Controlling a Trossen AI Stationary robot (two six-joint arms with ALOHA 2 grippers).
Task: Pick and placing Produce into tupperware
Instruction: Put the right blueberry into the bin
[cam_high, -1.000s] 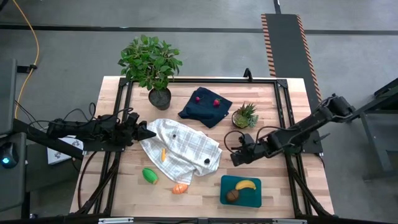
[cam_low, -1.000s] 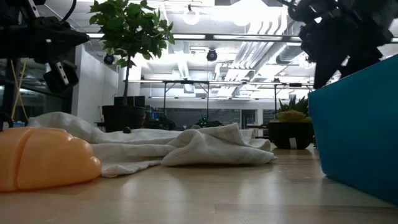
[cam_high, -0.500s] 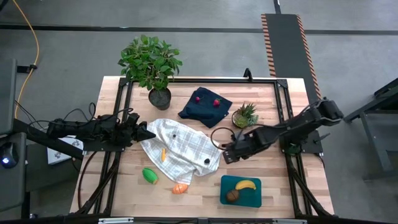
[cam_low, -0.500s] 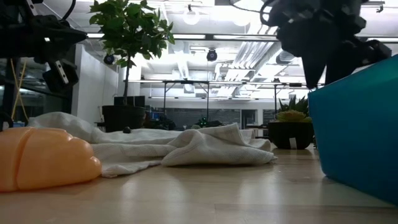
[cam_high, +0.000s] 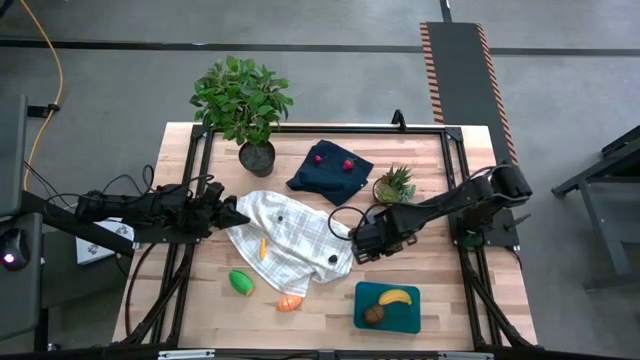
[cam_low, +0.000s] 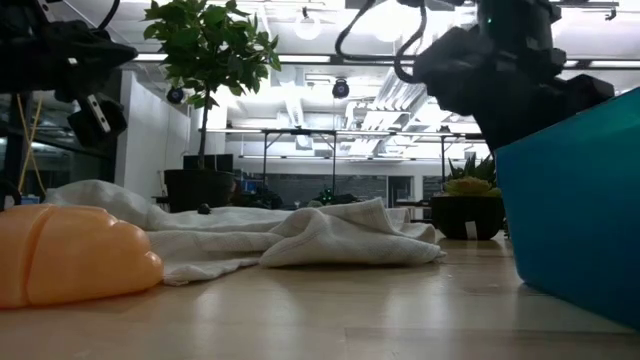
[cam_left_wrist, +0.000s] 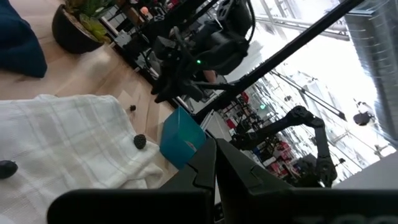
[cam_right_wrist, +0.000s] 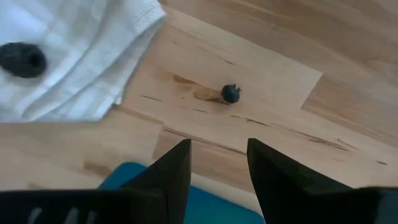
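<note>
Right wrist view shows us the right hand (cam_right_wrist: 217, 163) with its fingers parted and empty, hovering over the counter (cam_right_wrist: 261, 56) above a small dark berry (cam_right_wrist: 231, 93) lying just off the edge of the white checked cloth (cam_right_wrist: 74, 56), where a second dark berry (cam_right_wrist: 23, 60) rests. In the high view we find this hand (cam_high: 358, 243) at the cloth's right edge, with the tupperware (cam_high: 403, 315) nearby toward the front, holding a banana (cam_high: 395, 297) and a brown round piece (cam_high: 373, 314). The left hand (cam_high: 238, 213), at the cloth's left edge, is closed.
</note>
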